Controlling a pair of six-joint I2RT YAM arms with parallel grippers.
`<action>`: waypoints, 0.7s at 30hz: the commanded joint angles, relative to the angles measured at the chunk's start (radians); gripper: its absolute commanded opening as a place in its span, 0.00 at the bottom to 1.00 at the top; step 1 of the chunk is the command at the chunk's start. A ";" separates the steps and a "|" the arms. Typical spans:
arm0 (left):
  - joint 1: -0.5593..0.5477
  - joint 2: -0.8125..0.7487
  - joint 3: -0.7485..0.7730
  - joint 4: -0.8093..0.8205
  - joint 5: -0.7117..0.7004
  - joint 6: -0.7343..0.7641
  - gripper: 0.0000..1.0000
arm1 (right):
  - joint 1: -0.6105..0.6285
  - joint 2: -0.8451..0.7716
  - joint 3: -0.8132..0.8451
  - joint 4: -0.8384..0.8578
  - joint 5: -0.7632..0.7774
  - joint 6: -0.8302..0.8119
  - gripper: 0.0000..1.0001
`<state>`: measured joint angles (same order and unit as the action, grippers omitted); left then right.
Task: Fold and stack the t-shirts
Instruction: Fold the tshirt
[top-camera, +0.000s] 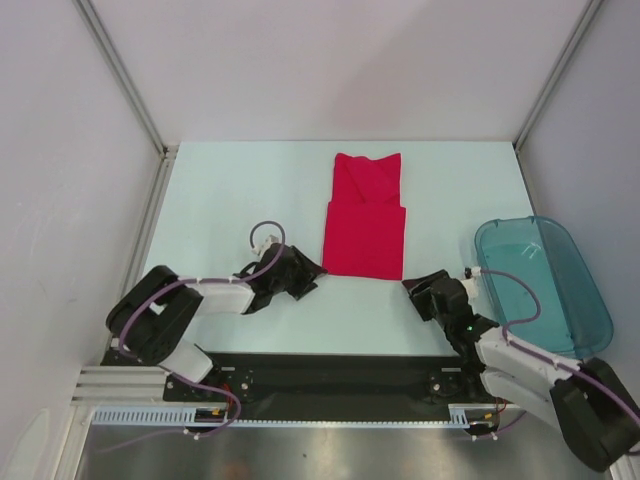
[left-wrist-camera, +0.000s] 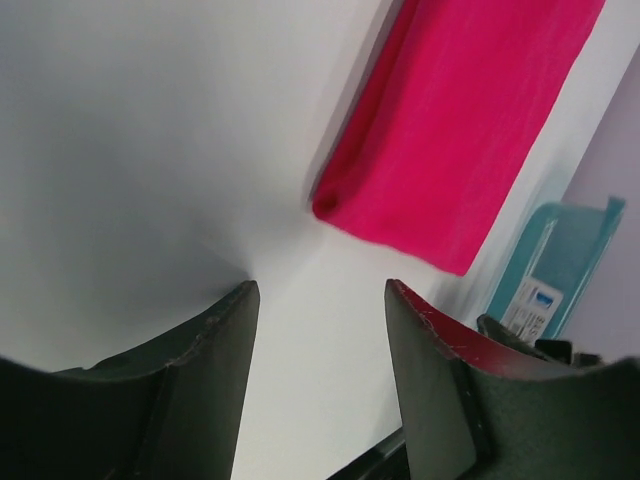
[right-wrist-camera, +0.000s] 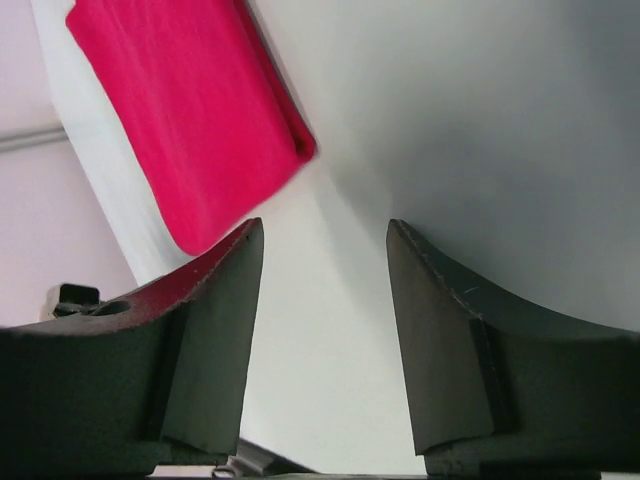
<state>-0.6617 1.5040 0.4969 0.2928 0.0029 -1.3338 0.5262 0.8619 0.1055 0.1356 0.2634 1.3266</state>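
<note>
i have bare table (top-camera: 230, 200) to the left of the folded red shirt (top-camera: 365, 225), running out to the rail (top-camera: 152, 225) along the left wall, so my left gripper (top-camera: 308, 274) has wide room on that side. between its spread fingers i see only tabletop, with the shirt's near corner just ahead. my right gripper (top-camera: 414, 287) sits just off the shirt's other near corner, fingers apart over bare surface too. the teal bin (top-camera: 545, 275) blocks the right side, close beside the right arm, leaving a narrower lane between bin and shirt. the strip behind the shirt, up to the back wall, lies open.
</note>
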 joint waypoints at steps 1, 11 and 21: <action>-0.001 0.071 0.049 -0.001 -0.046 -0.108 0.59 | 0.044 0.133 0.055 0.093 0.161 0.137 0.57; 0.060 0.157 0.052 0.023 -0.012 -0.215 0.50 | 0.080 0.348 0.123 0.160 0.197 0.195 0.54; 0.088 0.213 0.060 0.037 0.043 -0.222 0.43 | 0.084 0.445 0.157 0.151 0.203 0.229 0.46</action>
<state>-0.5831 1.6730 0.5659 0.3962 0.0483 -1.5555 0.6033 1.2766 0.2546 0.3363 0.4236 1.5436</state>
